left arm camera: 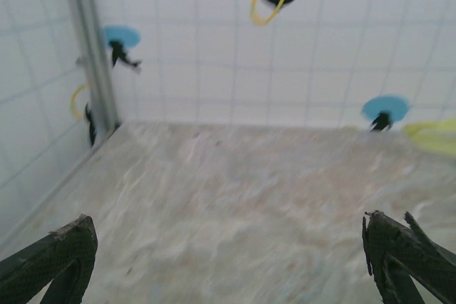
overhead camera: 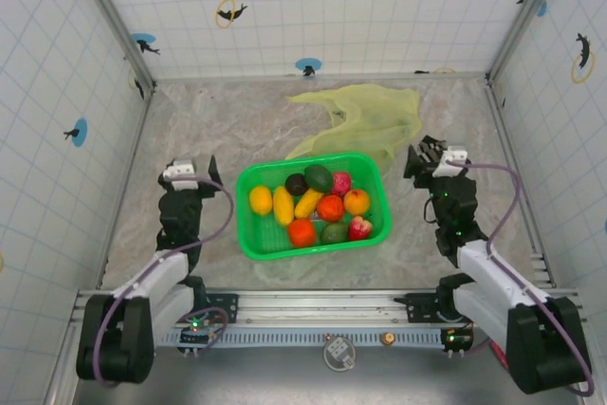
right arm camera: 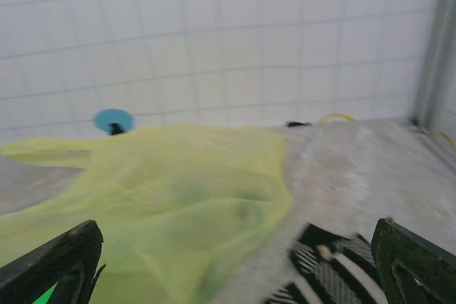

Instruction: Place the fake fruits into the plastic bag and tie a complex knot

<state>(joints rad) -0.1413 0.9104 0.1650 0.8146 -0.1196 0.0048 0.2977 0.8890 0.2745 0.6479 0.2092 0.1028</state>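
Note:
The fake fruits (overhead camera: 313,206), yellow, orange, red, green and dark brown, lie heaped in a bright green mesh basket (overhead camera: 248,234) at the table's middle. Behind it the plastic bag (overhead camera: 365,119) lies flat and crumpled, pale yellow-green; the knot is out of view. My left gripper (overhead camera: 194,168) stands open left of the basket, over bare table (left arm camera: 226,247). On the basket's right my right gripper (overhead camera: 425,155) is open too, pointing at the bag (right arm camera: 178,197) with nothing between its fingers (right arm camera: 235,254). The bag's edge (left arm camera: 434,134) reaches into the left wrist view.
A black-and-white striped cloth (right arm camera: 335,268) lies on the table just under my right gripper, right of the bag. White tiled walls (overhead camera: 313,7) with metal corner posts close in the marbled tabletop (overhead camera: 218,120) on three sides.

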